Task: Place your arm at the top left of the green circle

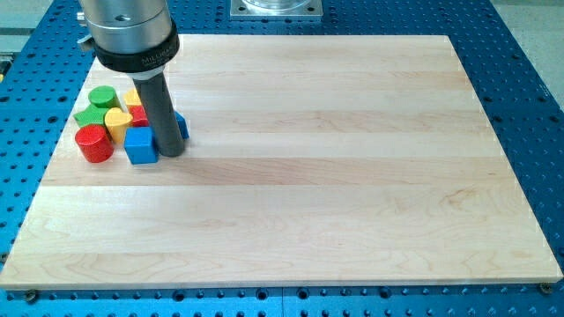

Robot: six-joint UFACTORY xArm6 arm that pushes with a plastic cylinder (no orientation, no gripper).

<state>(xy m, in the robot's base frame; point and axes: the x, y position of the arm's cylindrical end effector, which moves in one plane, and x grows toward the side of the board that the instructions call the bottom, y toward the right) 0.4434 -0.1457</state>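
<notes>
The green circle (pixel 103 97) is a round green block at the view's left, at the upper left of a tight cluster. My tip (pixel 171 153) rests on the board at the cluster's lower right, well to the right of and below the green circle. It stands just right of the blue cube (pixel 140 145). The rod hides part of another blue block (pixel 181 126) and part of a red block (pixel 139 115) behind it.
The cluster also holds a green block (pixel 88 116), a red cylinder (pixel 94 143), a yellow heart-like block (pixel 118 121) and a yellow block (pixel 132 98). The wooden board (pixel 308 176) lies on a blue perforated table. The arm's grey housing (pixel 128 31) hangs above the cluster.
</notes>
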